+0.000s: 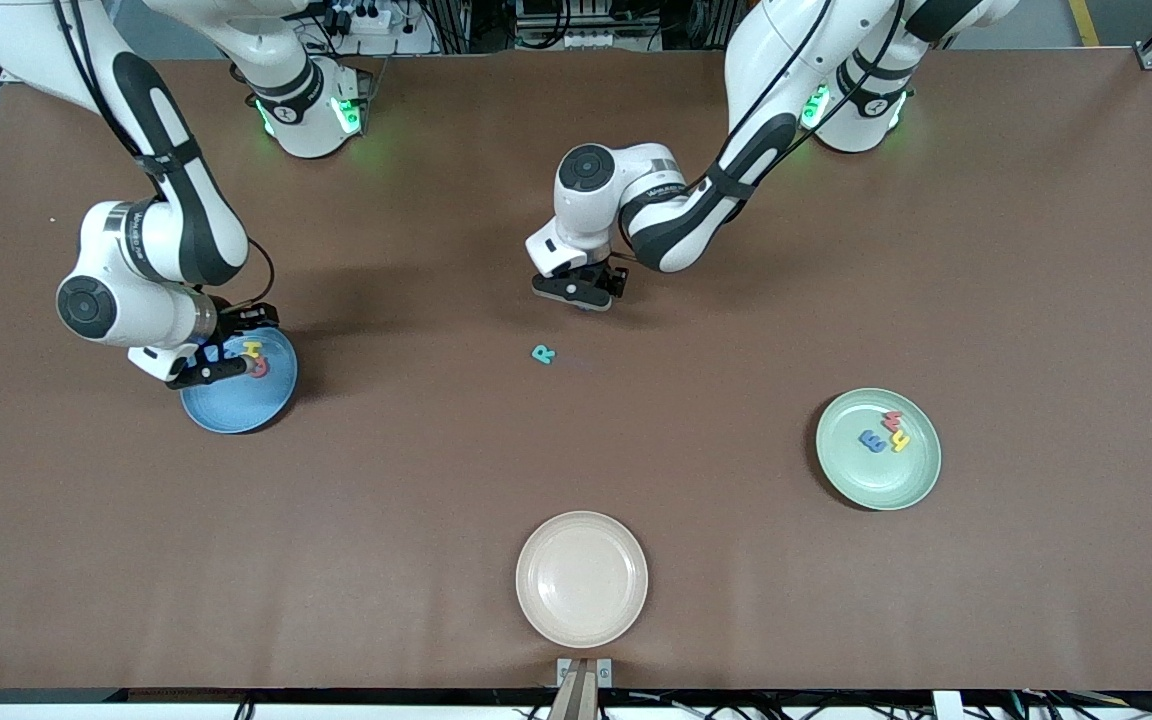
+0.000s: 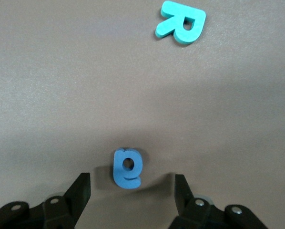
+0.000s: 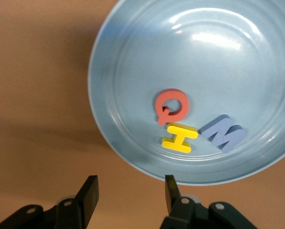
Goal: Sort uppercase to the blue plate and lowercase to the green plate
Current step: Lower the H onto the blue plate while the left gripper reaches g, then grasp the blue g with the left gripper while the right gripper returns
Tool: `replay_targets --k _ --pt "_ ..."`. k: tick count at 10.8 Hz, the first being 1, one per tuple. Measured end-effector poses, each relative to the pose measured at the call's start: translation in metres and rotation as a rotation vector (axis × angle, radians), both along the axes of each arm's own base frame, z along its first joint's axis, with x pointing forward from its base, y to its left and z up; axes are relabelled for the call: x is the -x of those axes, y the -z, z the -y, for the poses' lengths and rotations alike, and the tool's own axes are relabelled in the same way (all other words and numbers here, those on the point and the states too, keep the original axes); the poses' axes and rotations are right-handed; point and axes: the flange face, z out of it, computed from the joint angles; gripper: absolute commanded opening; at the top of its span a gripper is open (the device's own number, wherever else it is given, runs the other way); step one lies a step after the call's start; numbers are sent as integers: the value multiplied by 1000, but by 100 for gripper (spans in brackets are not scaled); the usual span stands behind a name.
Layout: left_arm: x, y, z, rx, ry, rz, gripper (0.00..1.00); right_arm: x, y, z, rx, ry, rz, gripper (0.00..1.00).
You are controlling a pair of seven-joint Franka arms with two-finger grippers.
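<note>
Now the sort is near its end, with two letters left on the bare table. The blue plate (image 1: 236, 410), at the right arm's end, holds the red Q (image 3: 170, 106), the yellow H (image 3: 180, 137) and the dark blue M (image 3: 223, 132), which lie close together in it. The right gripper (image 3: 129, 194) hangs at that plate's rim with its fingers spread and nothing between them, so its part looks done for the moment. The green plate (image 1: 878, 448), at the left arm's end, holds three small letters (image 1: 887, 431) in red, blue and yellow, bunched together. The step in hand belongs to the left arm: the left gripper (image 2: 132, 191) is low over the middle of the table, fingers apart and empty, with the blue a (image 2: 127, 168) lying flat on the table just ahead of the gap between them. The teal R (image 1: 542, 354) lies nearby on the table, nearer the front camera than that gripper. My judgement is that the next move calls for settling the fingers either side of the a, pinching it by its edges, then carrying it to the green plate; the letter is thin and flat, so the fingers must reach nearly to the table. The R would then go to the blue plate.
</note>
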Motion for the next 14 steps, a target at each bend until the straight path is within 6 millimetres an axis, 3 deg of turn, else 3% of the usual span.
replay_targets --k 7,11,13,14 --pt "-4 2 -3 -3 -8 1 52 -27 -68 -76 44 111 6 63" --pt "-10 4 -7 -13 -16 4 26 -32 -92 -138 65 192 54 62" --pt "-11 2 -7 -16 -19 6 5 -31 -104 -173 73 249 82 62" --pt "-11 2 -7 -16 -20 6 0 -29 -110 -193 73 281 101 62"
